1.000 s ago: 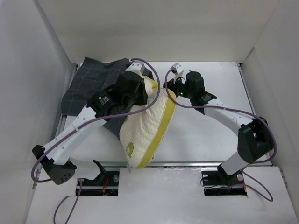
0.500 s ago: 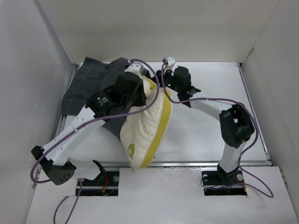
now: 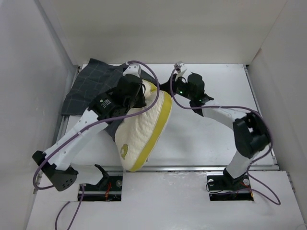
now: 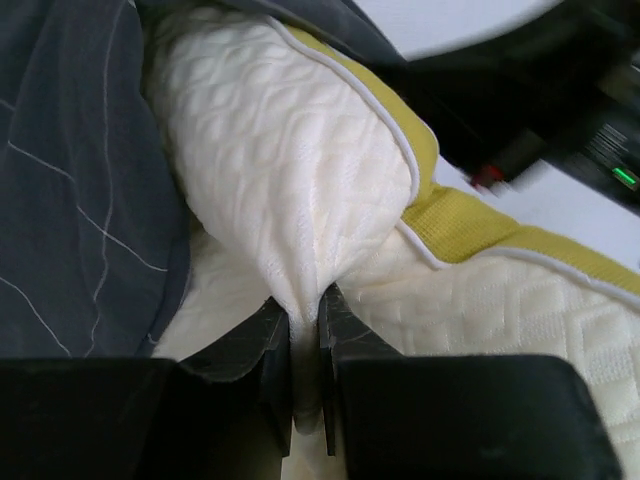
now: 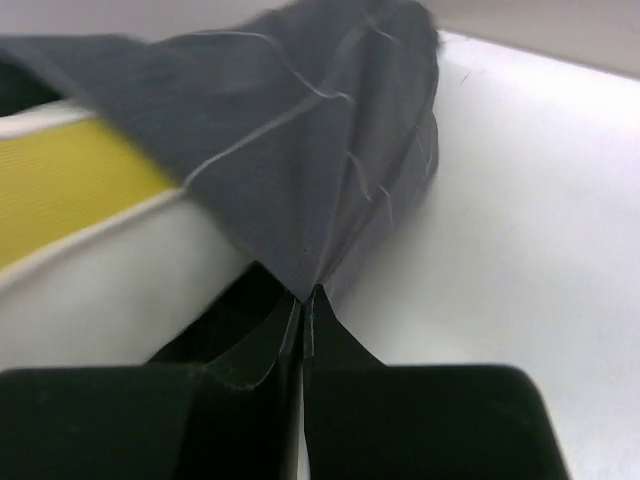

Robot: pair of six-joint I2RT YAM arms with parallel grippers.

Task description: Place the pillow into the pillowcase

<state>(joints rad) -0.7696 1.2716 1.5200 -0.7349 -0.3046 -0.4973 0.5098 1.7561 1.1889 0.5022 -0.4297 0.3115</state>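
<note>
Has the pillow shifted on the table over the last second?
Yes. The pillow slid slightly left in the top view: its near corner now sits farther left along the table's front rail.

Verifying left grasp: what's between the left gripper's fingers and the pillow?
Nothing: in the left wrist view the left gripper pinches a bare fold of the pillow directly; the pillowcase lies beside it.

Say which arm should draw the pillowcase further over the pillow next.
Right, probably. The right gripper is shut on the edge of the pillowcase, which drapes over the pillow, so it can pull. The left gripper pinches the pillow itself, anchoring it.
</note>
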